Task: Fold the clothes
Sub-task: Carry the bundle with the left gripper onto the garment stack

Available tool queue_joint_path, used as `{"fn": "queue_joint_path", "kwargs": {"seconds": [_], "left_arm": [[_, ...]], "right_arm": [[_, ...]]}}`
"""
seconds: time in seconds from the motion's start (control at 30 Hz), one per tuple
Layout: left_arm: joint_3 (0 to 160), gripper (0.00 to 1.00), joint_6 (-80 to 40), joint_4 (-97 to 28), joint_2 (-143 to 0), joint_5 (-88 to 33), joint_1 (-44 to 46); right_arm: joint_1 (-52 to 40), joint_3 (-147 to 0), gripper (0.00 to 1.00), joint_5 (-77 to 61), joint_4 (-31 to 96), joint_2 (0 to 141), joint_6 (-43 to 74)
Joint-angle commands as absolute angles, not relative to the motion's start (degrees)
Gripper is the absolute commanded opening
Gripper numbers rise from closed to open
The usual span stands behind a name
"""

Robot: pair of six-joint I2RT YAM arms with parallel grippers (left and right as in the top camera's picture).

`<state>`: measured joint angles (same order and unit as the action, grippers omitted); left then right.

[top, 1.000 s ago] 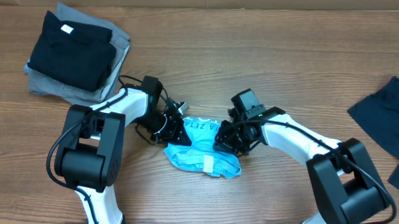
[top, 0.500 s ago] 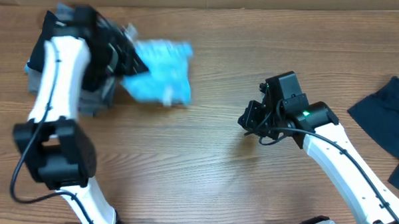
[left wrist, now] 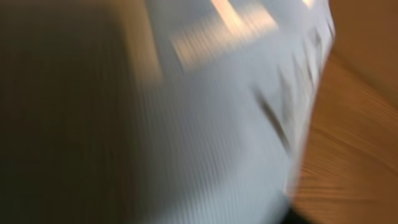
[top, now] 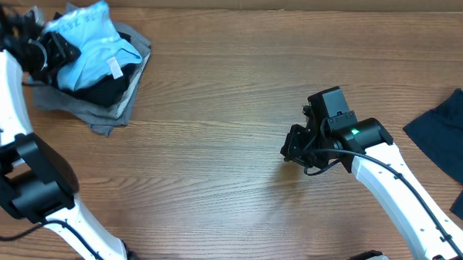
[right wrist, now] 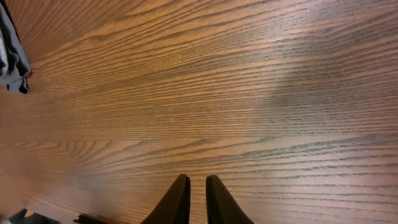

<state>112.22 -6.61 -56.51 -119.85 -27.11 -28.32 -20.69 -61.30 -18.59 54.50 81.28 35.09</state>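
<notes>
Wood-grain tabletop (top: 215,145) w/ shirt stack (top: 101,91)

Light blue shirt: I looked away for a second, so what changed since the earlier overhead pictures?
The left gripper carried the light blue shirt from mid-table to the far left, onto the black and grey stack. The right gripper left the shirt and drew back right, empty, jaws nearly together. The navy shirt stayed put.
</notes>
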Motion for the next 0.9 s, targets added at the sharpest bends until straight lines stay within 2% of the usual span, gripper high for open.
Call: {"fn": "queue_joint_path", "kwargs": {"seconds": [0.0, 0.2, 0.4, 0.53, 0.67, 0.73, 0.87], "left_arm": [[112.7, 1.00, -10.3, -58.5, -121.4, -23.8, -32.2], [116.8, 1.00, -11.2, -67.0, -118.4, -24.1, -39.0], [124.2, 1.00, -5.0, -74.0, -110.5, -34.0, -43.2], [126.8, 1.00, 1.7, -79.7, -103.1, -36.3, -41.1], [126.9, 1.00, 8.2, -84.6, -94.3, -36.5, -34.3], [126.9, 1.00, 10.7, -86.3, -90.5, -36.4, -29.8], [126.9, 1.00, 11.6, -89.8, -82.2, -28.2, -17.5]], "right_arm": [[-20.5, -62.0, 0.13, -18.0, 54.5, 81.0, 34.7], [-20.5, -62.0, 0.15, -18.0, 54.8, 81.0, 34.4], [-20.5, -62.6, 0.16, -13.8, 54.3, 79.1, 33.1], [-20.5, -66.7, 0.17, -12.4, 54.3, 74.8, 28.9], [-20.5, -74.7, 0.22, -11.2, 54.7, 68.5, 22.9], [-20.5, -77.8, 0.28, -10.8, 54.6, 65.9, 20.1], [-20.5, -83.0, 0.60, -8.0, 54.6, 60.1, 15.8]]}}
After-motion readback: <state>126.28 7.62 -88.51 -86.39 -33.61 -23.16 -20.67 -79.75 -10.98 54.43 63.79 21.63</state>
